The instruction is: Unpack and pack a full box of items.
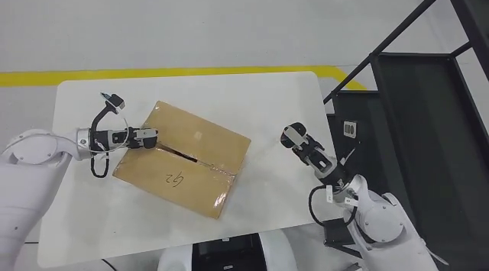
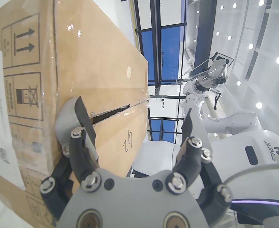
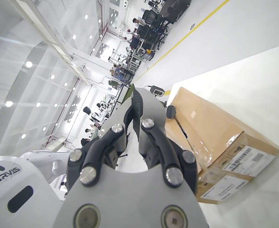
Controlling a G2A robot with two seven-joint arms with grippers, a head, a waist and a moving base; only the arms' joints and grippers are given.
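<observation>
Currently cardboard box (image 1: 183, 156) is lying angled on surface (image 1: 283, 103), top seam partly split. Left gripper (image 1: 147, 136) is spreading wide, one finger sitting at seam gap (image 2: 111, 112). Likely best: hooking flap edge, lifting slowly. Right gripper (image 1: 293, 135) is hovering closed and empty, apart from box; probably worth bracing far end.

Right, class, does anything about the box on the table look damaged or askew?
The box sits skewed on the table. Its taped top seam is split partway, a dark gap beside the open left gripper; the rest looks closed.
</observation>
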